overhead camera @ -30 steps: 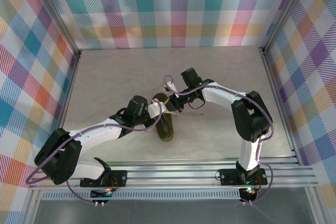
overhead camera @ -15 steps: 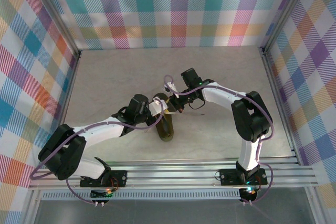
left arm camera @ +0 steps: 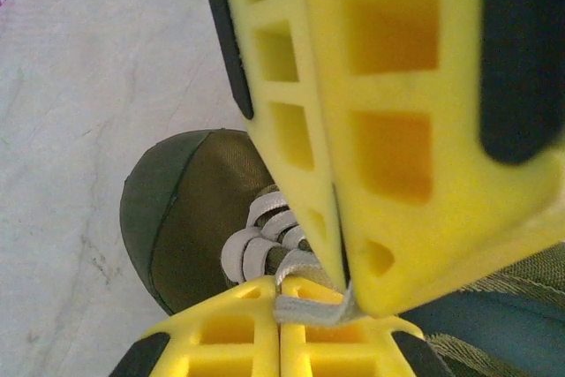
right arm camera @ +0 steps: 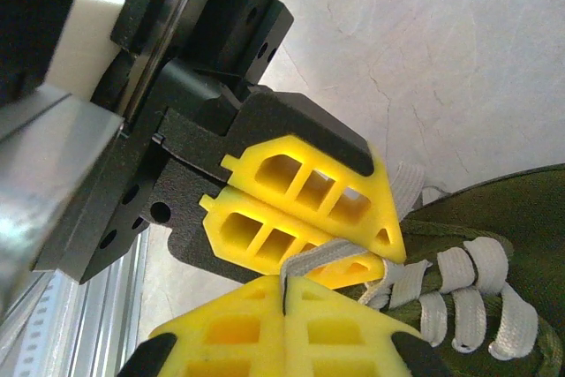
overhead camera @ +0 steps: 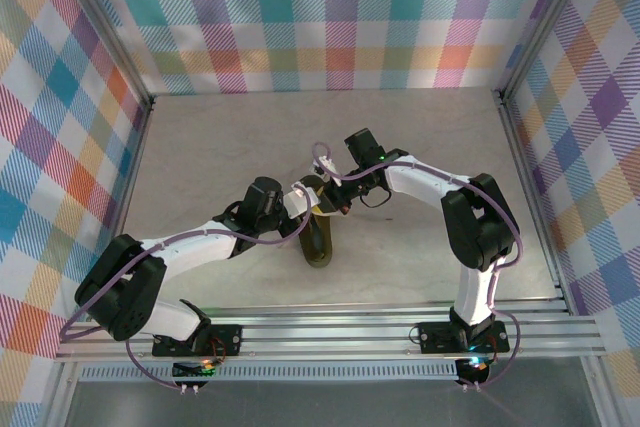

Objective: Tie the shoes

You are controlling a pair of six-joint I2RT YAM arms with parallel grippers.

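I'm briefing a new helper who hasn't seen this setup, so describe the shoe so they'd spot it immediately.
On the pale marbled tabletop, look mid-table where the left gripper and right gripper meet. Under them lies a small dark olive-green fabric shoe, an elongated oval from above. Its cream-white laces, pinched by both grippers, set it apart.

A pale marbled tabletop sits between bright plaid walls, with grooved aluminium rails along its near edge
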